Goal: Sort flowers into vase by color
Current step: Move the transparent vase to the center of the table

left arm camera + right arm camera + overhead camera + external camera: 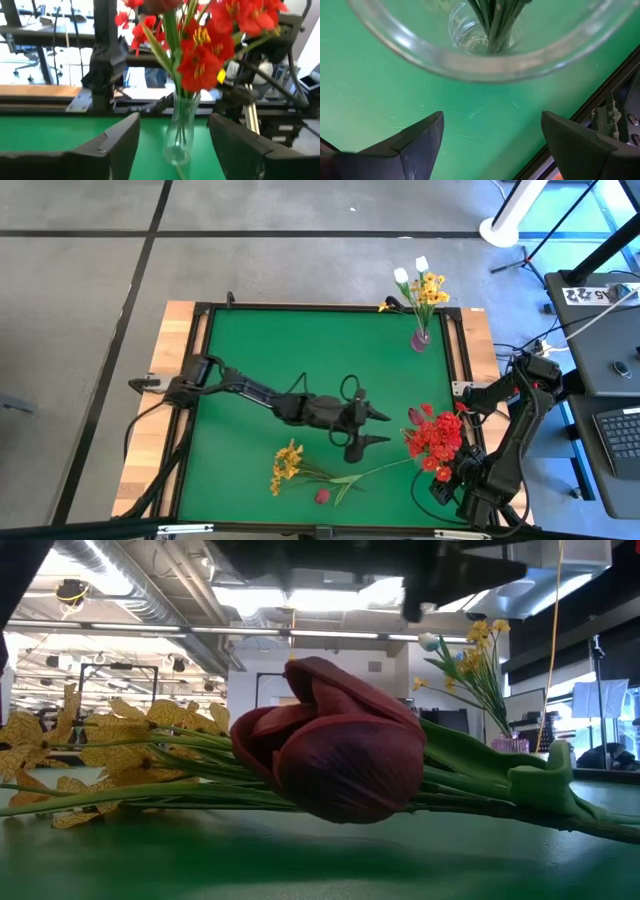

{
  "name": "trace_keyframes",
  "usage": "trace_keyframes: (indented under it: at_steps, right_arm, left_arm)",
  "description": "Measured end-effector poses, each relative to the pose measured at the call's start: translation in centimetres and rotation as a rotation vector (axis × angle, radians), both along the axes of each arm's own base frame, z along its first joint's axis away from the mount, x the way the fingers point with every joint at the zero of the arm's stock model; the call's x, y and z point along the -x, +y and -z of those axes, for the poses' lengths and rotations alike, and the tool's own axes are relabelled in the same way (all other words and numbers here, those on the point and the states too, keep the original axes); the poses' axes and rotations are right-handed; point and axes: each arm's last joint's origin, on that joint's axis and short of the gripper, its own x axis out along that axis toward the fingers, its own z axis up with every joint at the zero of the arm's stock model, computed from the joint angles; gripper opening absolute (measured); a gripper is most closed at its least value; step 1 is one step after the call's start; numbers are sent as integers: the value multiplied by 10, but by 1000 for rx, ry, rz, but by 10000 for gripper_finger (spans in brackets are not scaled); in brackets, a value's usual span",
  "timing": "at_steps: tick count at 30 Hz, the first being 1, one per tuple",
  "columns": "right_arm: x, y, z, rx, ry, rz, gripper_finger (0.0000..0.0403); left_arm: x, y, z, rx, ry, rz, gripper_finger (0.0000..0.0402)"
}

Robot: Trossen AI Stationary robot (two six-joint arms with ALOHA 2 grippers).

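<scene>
On the green surface (pixel 260 360), left gripper (pixel 372 427) sits mid-mat, jaws spread, nothing between them, facing the clear vase (pixel 179 131) of red flowers (pixel 437 438) at the near right. Right gripper (pixel 490 135) hangs just beside that vase, jaws spread, empty. Yellow spray (pixel 286 464) and dark pink bud (pixel 322 496) lie near, stems crossing. Far right: purple vase (pixel 421 339) with white tulips (pixel 410 270) and yellow blooms.

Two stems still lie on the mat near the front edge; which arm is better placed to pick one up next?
Probably left. The left gripper hangs open well above and to one side of the yellow spray and dark pink bud. The right gripper, also open, sits by the clear vase of red flowers, farther from both.
</scene>
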Motion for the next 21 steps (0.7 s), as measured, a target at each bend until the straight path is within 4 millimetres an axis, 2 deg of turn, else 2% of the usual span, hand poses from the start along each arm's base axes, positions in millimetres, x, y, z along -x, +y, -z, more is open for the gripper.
trace_keyframes:
  at_steps: [5,11,21]
  right_arm:
    - [0,-1,0,6,2,-1,331]
    - [0,-1,0,9,4,-2,331]
    - [-1,-2,0,31,-29,-5,330]
  left_arm:
    - [-22,0,-4,21,-38,70,259]
    - [-39,-3,3,17,-45,89,261]
    - [-46,-4,-7,27,-131,88,260]
